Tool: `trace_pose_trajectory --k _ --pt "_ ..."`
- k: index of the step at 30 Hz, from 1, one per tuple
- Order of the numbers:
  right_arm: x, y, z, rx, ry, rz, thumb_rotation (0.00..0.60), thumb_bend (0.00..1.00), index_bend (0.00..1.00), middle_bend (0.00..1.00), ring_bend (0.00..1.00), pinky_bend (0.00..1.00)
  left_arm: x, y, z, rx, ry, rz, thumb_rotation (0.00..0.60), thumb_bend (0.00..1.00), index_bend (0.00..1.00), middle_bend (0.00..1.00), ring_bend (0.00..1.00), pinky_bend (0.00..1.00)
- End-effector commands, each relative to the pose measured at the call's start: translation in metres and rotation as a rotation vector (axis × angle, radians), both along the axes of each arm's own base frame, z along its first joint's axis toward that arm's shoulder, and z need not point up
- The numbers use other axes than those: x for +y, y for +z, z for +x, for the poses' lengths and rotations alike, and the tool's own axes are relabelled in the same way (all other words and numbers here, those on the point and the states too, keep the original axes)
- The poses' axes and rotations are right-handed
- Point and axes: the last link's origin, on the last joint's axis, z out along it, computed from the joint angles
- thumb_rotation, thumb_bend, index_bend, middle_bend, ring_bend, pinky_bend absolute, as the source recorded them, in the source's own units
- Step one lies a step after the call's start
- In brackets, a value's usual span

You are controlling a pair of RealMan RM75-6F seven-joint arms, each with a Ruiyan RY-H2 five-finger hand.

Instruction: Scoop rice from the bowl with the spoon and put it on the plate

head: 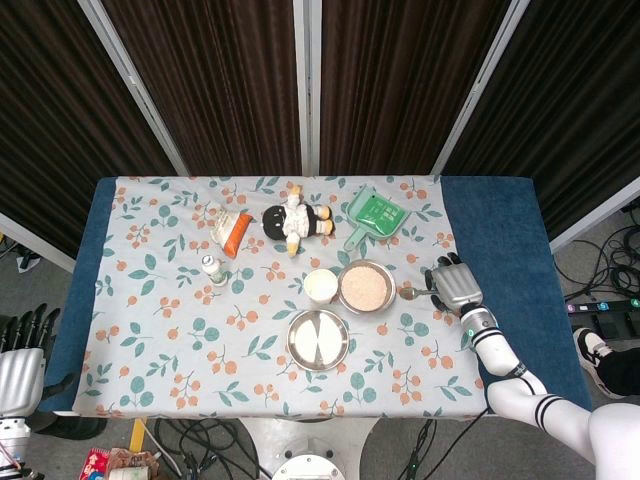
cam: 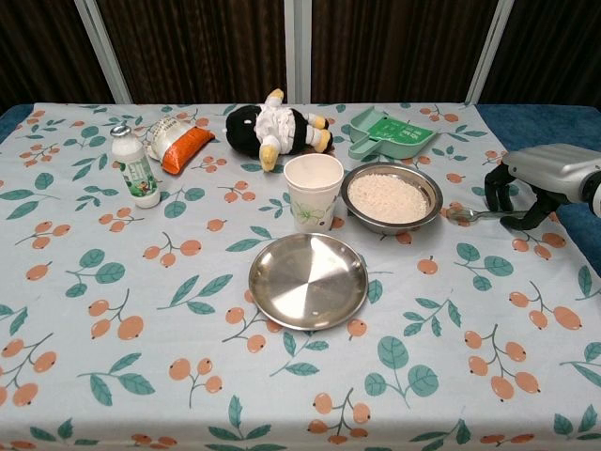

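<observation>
- Shiny metal spoon (cam: 474, 215) lies flat on the worktop (cam: 141, 310), just to the right of the bowl (cam: 392, 197) of rice, scoop end pointing at the bowl.
- Right robot hand (cam: 537, 178) sits over the spoon's handle with its fingers (cam: 498, 188) curled down around it — I cannot tell if they pinch the handle yet or only hang over it.
- Left robot hand (head: 20, 350) waits low at the left side, off the worktop, fingers apart and holding nothing.
- White rice fills the bowl, and the plate (cam: 308, 280) sits bare in front of it, a little toward the robot.
- My guess is that the job is only starting, since the spoon is not yet lifted and no rice is on the plate.
- To do this step well, the fingers should close on the thin handle near its far end — not near the scoop.
- Because the spoon lies flat, I think it could slide away, so the squeeze should be slow and firm.
- A paper cup (cam: 313, 191) stands touching or almost touching the bowl on the left side, so I would dip the spoon in from the right.
- Keeping the scoop level on the way to the plate should stop rice from spilling on the flowery cloth.
</observation>
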Motion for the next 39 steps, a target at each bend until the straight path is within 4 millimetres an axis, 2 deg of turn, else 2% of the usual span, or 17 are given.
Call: trace_pose_trajectory --k 1,9,13,16,21,25,28,31,39 --pt "0.000 -0.001 0.000 0.004 0.000 0.002 0.600 0.30 0.52 0.52 0.18 0.12 0.000 0.000 0.000 0.000 0.000 0.000 0.600 0.16 0.13 0.13 0.06 0.07" --pt "0.000 -0.002 0.000 0.008 -0.002 0.009 0.600 0.33 0.55 0.55 0.20 0.12 -0.002 -0.001 -0.002 -0.004 0.007 0.002 0.600 0.16 0.13 0.13 0.06 0.07" --pt "-0.001 0.005 0.001 0.015 0.013 0.006 0.600 0.35 0.58 0.57 0.22 0.12 -0.003 0.000 -0.002 -0.005 0.006 0.007 0.600 0.16 0.13 0.13 0.06 0.07" --pt "-0.002 0.018 0.003 0.028 0.036 0.004 0.600 0.36 0.61 0.59 0.23 0.12 -0.002 0.001 -0.001 -0.006 0.002 0.010 0.600 0.16 0.13 0.13 0.06 0.07" --pt "-0.002 0.055 0.009 0.084 0.084 0.021 0.600 0.37 0.63 0.60 0.24 0.13 -0.002 0.002 0.000 -0.007 -0.006 0.014 0.600 0.16 0.13 0.13 0.06 0.07" --pt "-0.004 0.085 0.028 0.110 0.131 0.031 0.600 0.38 0.63 0.61 0.24 0.13 -0.001 0.004 0.001 -0.007 -0.015 0.021 0.600 0.16 0.13 0.13 0.06 0.07" --pt "-0.005 0.095 0.046 0.112 0.160 0.046 0.600 0.39 0.64 0.62 0.24 0.13 -0.001 0.004 0.001 -0.008 -0.015 0.022 0.600 0.16 0.13 0.13 0.06 0.07" --pt "-0.014 0.095 0.067 0.147 0.195 0.085 0.600 0.39 0.64 0.62 0.24 0.13 -0.002 0.004 0.001 -0.012 -0.013 0.022 0.600 0.16 0.13 0.13 0.06 0.07" --pt "-0.033 0.053 0.111 0.272 0.277 0.210 0.600 0.40 0.65 0.62 0.24 0.13 -0.003 0.003 -0.002 -0.023 -0.006 0.023 0.600 0.16 0.13 0.13 0.06 0.07"
